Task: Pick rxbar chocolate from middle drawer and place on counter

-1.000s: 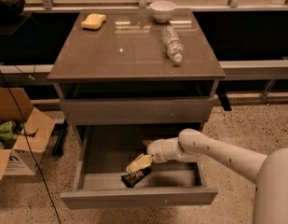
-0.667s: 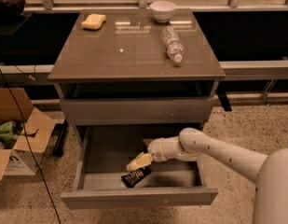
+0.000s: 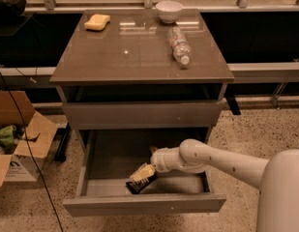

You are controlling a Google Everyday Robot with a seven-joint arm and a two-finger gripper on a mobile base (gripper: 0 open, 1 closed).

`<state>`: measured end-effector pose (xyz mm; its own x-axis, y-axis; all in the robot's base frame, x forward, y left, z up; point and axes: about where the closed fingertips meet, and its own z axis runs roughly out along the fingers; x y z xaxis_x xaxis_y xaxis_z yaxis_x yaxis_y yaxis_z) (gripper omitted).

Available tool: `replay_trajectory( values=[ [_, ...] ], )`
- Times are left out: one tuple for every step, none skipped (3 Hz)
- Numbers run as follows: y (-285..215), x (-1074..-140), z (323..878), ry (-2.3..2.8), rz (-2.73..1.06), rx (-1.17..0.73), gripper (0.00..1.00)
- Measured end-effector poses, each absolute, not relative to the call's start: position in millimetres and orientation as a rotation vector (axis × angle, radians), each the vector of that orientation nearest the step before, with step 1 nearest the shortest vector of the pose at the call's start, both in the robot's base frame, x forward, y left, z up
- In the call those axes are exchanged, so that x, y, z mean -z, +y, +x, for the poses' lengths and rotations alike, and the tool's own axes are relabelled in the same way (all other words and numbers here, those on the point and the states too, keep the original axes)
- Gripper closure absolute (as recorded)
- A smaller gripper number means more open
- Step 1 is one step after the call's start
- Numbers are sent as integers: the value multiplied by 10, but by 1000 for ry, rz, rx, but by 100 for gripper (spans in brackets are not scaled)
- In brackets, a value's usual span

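The middle drawer (image 3: 144,203) is pulled open below the shut upper drawer front. The rxbar chocolate (image 3: 138,184), a small black bar, lies on the drawer floor near the front. My gripper (image 3: 142,173) reaches down into the drawer from the right on a white arm, its pale fingers right over the bar and touching it. The counter (image 3: 139,52) is the glossy grey-brown top above.
On the counter are a yellow sponge (image 3: 97,21) at the back left, a white bowl (image 3: 169,10) at the back, and a water bottle (image 3: 179,45) lying on the right. An open cardboard box (image 3: 18,139) stands on the floor at the left.
The gripper has moved down a little at the bar in the drawer, turning slightly. The bar lies in the same place.
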<state>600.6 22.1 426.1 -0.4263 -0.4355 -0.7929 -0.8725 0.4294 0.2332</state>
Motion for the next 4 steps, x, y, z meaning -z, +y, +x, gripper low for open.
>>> replay_trajectory(
  values=[
    [148,-3981,6010,2074,-1115,-753,0],
    [30,-3773,5963,2114,-1122,-665,0],
    [41,-3632,5876,2142,-1139,-620,0],
    [145,-3516,5812,2159,-1134,-616,17]
  ],
)
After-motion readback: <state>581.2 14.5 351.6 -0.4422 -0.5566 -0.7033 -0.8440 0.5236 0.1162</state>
